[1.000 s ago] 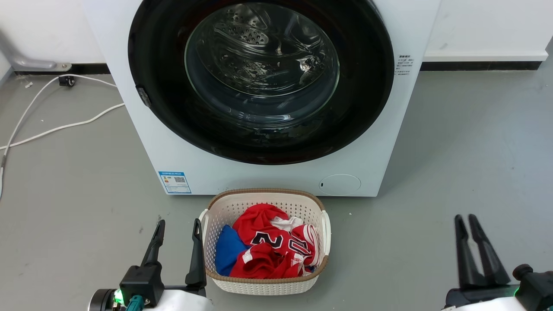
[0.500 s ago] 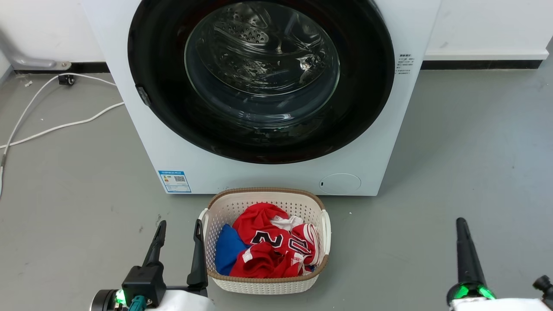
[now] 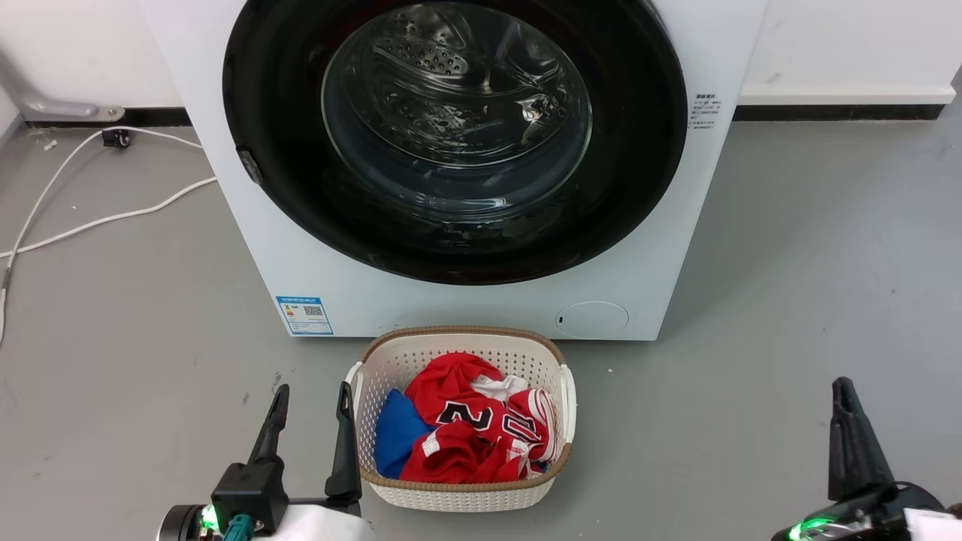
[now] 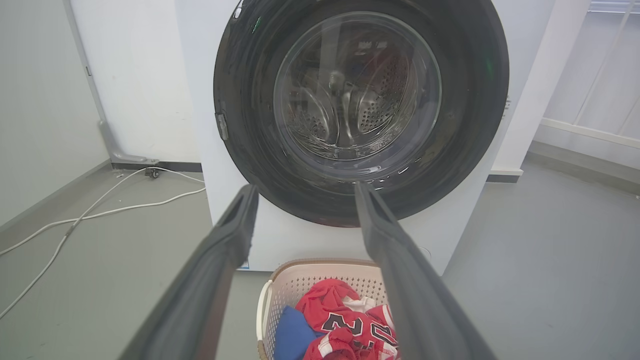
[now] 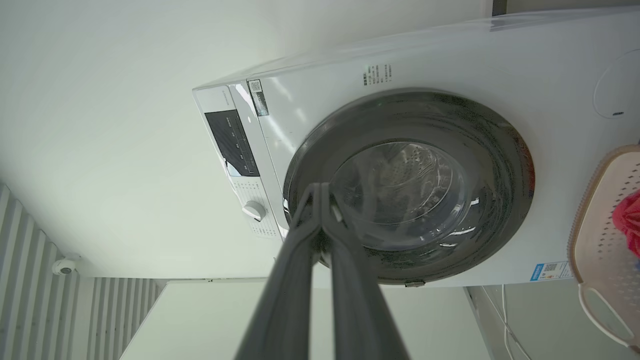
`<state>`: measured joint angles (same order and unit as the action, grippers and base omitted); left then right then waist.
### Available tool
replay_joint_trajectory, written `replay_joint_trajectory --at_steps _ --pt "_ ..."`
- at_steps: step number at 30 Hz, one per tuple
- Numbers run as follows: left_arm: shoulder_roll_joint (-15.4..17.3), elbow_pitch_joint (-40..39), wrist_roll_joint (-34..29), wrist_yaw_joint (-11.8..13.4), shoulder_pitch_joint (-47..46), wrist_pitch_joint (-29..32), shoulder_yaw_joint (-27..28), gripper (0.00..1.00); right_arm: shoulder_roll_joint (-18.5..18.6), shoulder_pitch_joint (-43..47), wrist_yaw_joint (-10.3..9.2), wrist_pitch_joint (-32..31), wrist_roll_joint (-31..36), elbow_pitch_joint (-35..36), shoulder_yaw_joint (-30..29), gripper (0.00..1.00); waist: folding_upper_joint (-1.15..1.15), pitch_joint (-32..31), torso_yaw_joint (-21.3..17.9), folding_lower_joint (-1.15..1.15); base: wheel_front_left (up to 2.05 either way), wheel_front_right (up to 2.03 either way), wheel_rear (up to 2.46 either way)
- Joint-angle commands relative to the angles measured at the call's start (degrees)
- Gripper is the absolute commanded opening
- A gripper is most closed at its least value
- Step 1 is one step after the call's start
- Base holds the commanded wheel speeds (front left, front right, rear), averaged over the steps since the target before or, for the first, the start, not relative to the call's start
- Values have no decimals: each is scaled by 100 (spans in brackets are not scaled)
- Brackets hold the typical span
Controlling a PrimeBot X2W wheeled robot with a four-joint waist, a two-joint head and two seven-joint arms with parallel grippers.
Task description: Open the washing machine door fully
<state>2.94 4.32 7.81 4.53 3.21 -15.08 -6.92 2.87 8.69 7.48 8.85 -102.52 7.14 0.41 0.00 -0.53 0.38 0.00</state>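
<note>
- 1 washing machine (image 3: 451, 308)
- 1 washing machine door (image 3: 270, 150)
- 1 laundry basket (image 3: 462, 497)
- 1 red jersey (image 3: 458, 391)
- 1 blue garment (image 3: 394, 434)
- 2 white cables (image 3: 113, 219)
- 2 claws: left claw (image 3: 312, 387), right claw (image 3: 843, 387)

Washing machine (image 3: 481, 308) stood with the wall (image 3: 75, 52) behind it, the washing machine door (image 3: 278, 173) set in its front. Basket (image 3: 458, 497) placed on the floor (image 3: 789, 263) directly before the machine, with clothes (image 3: 466, 436) heaped in it. Left gripper (image 3: 312, 387) found just left of the basket; right gripper (image 3: 843, 387) well apart to its right. Cable (image 3: 98, 222) laid along the floor left of the machine and seemingly run behind it.
</note>
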Motion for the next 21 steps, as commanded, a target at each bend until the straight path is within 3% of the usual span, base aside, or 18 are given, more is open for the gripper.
replay_joint_trajectory --at_steps 1,8,21 --pt "-8 -2 8 6 54 -14 2 100 -2 90 2 -239 -232 67 -105 0 0 0 -1 0 0 0 0" --pt "-8 -25 -64 19 57 -14 17 100 -3 246 2 -1091 -170 123 -280 0 0 3 2 0 0 0 0" --pt "-8 -53 -98 24 32 -14 47 100 -2 210 2 -982 127 105 -148 0 0 58 15 0 0 0 0"
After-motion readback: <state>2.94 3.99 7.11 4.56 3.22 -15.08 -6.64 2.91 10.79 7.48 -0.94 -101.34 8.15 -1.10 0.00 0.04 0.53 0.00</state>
